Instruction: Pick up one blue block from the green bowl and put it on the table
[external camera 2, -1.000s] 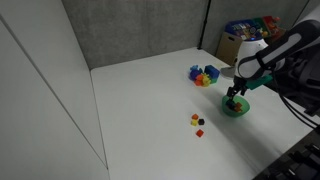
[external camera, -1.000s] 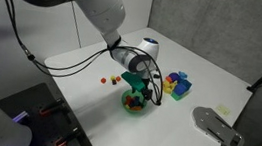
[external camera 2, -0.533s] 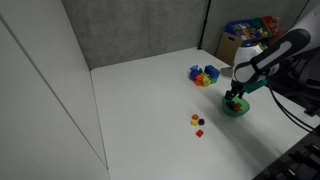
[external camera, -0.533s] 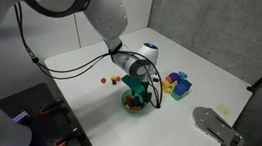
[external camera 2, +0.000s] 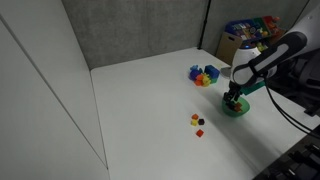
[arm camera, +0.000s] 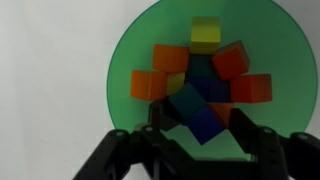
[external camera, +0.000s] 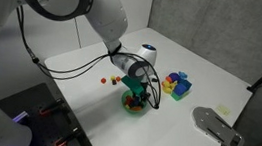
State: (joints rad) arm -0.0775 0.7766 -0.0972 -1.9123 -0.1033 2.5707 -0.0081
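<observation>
Your table (external camera: 210,88) is a plain white top, seen in both exterior views (external camera 2: 140,100). Your arm (external camera: 88,12) reaches out over it and bends down at the wrist. A loose pile (external camera: 178,86) of coloured blocks sits on the table beside the work point and apart from the bowl; it also shows in an exterior view (external camera 2: 204,75). The green bowl (external camera: 134,104) stands upright on the table directly under the wrist, noted again in an exterior view (external camera 2: 237,107). In the wrist view its rim (arm camera: 125,60) fills most of the picture. Your gripper (external camera: 138,94) points straight down into the bowl in both exterior views (external camera 2: 235,98). In the wrist view the gripper (arm camera: 205,125) has its fingers spread apart, one on each side of the blue block (arm camera: 198,112). Nothing is clamped, and I cannot tell whether either pad touches the block. That blue block lies tilted on top of the pile inside the bowl, between the fingertips. Around it in the bowl lie a yellow block (arm camera: 205,35) at the far side, a red block (arm camera: 230,60) and an orange block (arm camera: 150,85). A few tiny loose blocks (external camera 2: 197,122) lie on the table, near the bowl but apart from it.
</observation>
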